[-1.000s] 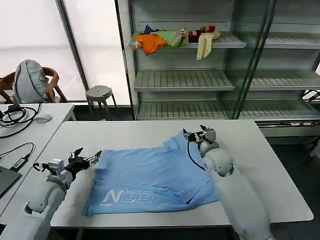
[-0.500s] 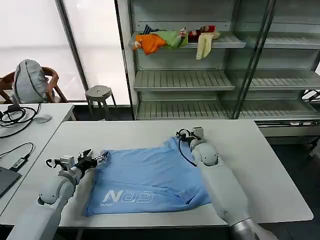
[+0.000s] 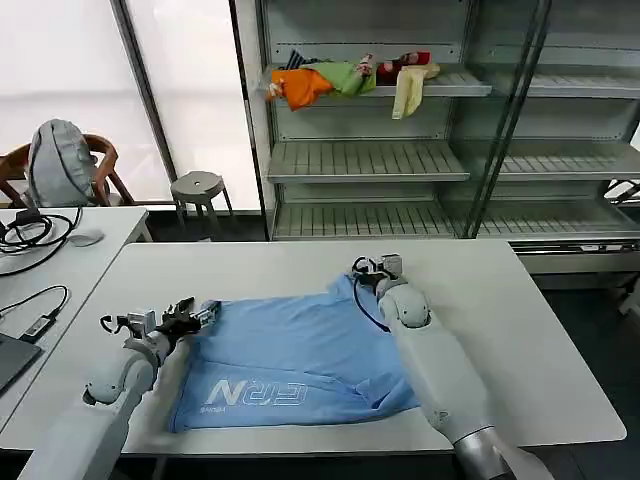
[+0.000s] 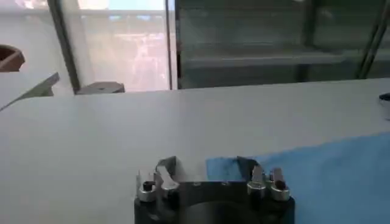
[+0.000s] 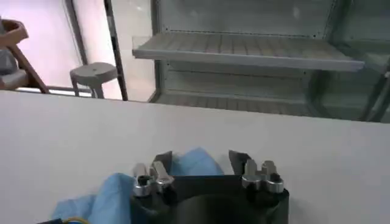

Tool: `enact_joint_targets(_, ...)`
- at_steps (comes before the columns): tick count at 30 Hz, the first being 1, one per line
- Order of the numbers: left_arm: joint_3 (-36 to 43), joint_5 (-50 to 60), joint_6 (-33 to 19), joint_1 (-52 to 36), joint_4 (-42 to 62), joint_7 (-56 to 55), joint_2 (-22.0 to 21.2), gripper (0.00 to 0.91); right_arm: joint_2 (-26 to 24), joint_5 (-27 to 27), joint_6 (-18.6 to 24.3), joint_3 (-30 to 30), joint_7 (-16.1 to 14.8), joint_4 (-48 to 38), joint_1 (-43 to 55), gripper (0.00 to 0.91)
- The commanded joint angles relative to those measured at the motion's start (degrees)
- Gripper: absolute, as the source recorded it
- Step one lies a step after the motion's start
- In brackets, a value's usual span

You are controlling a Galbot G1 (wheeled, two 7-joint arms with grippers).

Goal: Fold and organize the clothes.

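- Light blue cotton T-shirt with white lettering (image 3: pixel 290 360): spread flat on the white bench (image 3: pixel 530 330).
- Left end effector (image 3: pixel 200 314): at the T-shirt's left edge, fingers parted around the hem.
- Right end effector (image 3: pixel 362 270): at the T-shirt's far right corner, fingers spread around a raised fold.

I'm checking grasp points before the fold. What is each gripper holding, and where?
Left gripper is open around the T-shirt's far left corner; right gripper is open around its far right corner. Neither has closed on the cloth.
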Motion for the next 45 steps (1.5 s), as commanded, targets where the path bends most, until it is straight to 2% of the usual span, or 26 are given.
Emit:
enact_joint_targets(1,0.39,-0.06,0.39,-0.01,-0.05,0.61,-0.03,0.030,0.55,0.21,-0.50,-0.13,-0.42,-1.52,0.36,0.000)
enact_joint_targets(13,-0.12,-0.43,-0.02,0.69,-0.87,1.43,0.01,0.030,-0.86,0.16,0.52,-0.30,-0.33,3.44,-0.66,0.000)
enact_joint_targets(20,-1.38,-2.64,-1.36,1.86,-3.37,1.19,0.39,0.030,-3.78,3.73,-0.34,-0.07,0.96,13.29,-3.99,0.000)
enact_joint_targets(27,-4.26,-4.45,-1.76,8.27,-10.40,1.04,1.03,0.030,-8.18,7.34,-1.22,1.31,1.98,24.76,-11.09,0.000)
enact_joint_targets(35,-8.61,-4.86,-2.52,16.94,-18.59,1.10,1.87,0.030,-13.63,8.88,-1.23,3.67,2.14,39.19,-20.86,0.000)
enact_joint_targets(45,-11.76,-5.31,-2.72,23.60,-22.96,1.06,0.96,0.030,-16.36,8.38,-1.20,8.61,1.26,49.27,-33.44,0.000)
